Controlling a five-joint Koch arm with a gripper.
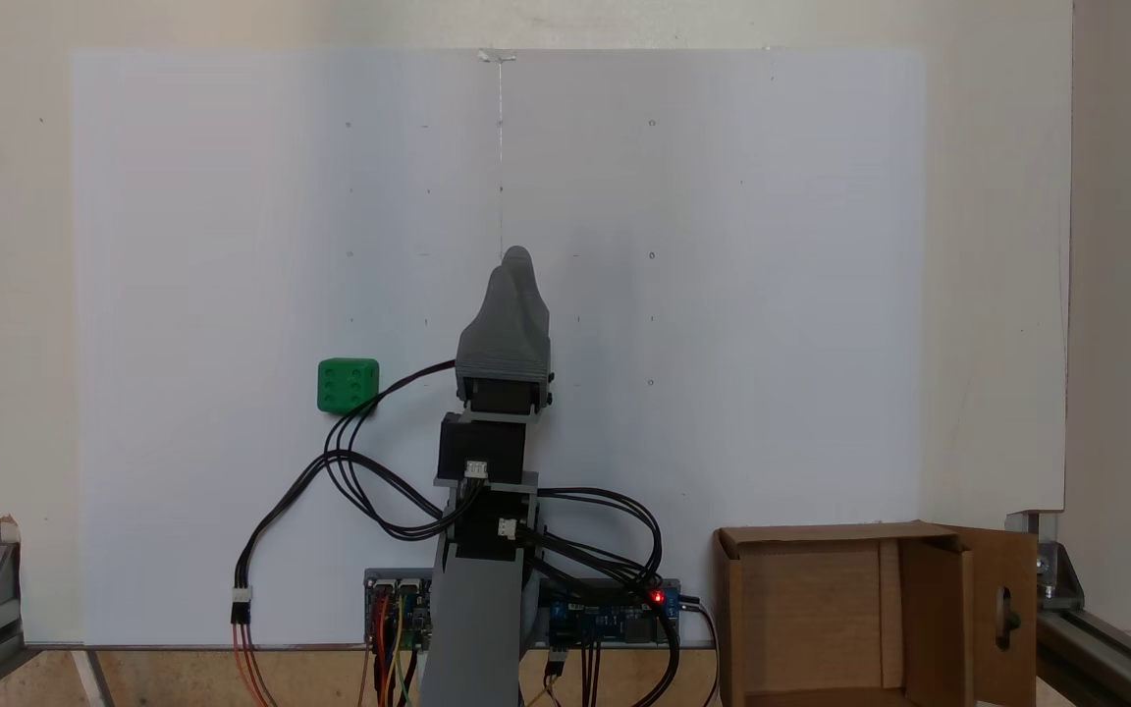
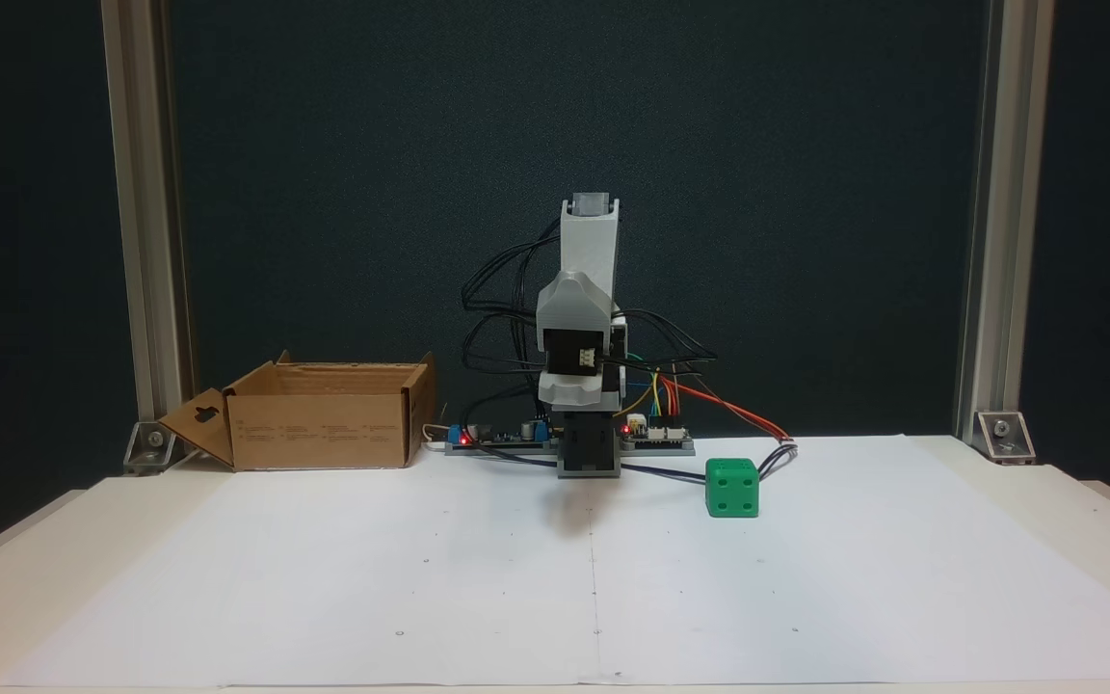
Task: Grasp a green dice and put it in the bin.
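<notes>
Green and small, the rounded plastic dice [image 1: 349,385] sits on the white paper-covered surface [image 1: 723,295], left of centre in the view from above and right of centre in the front view [image 2: 732,488], just beside the arm's black cables [image 1: 330,471]. The grey printed hand [image 1: 516,257] points up the frame, well apart from the dice and holding nothing; its jaws overlap, so I cannot tell whether they stand wide or narrow. Judging by this, the reach has not begun: the next move calls for swinging toward the dice and lowering around it. The brown corrugated cardboard bin [image 1: 732,609] waits open at lower right, at left in the front view [image 2: 324,424]. Behind stands a dark backdrop [image 2: 806,193] between aluminium posts [image 2: 131,212].
</notes>
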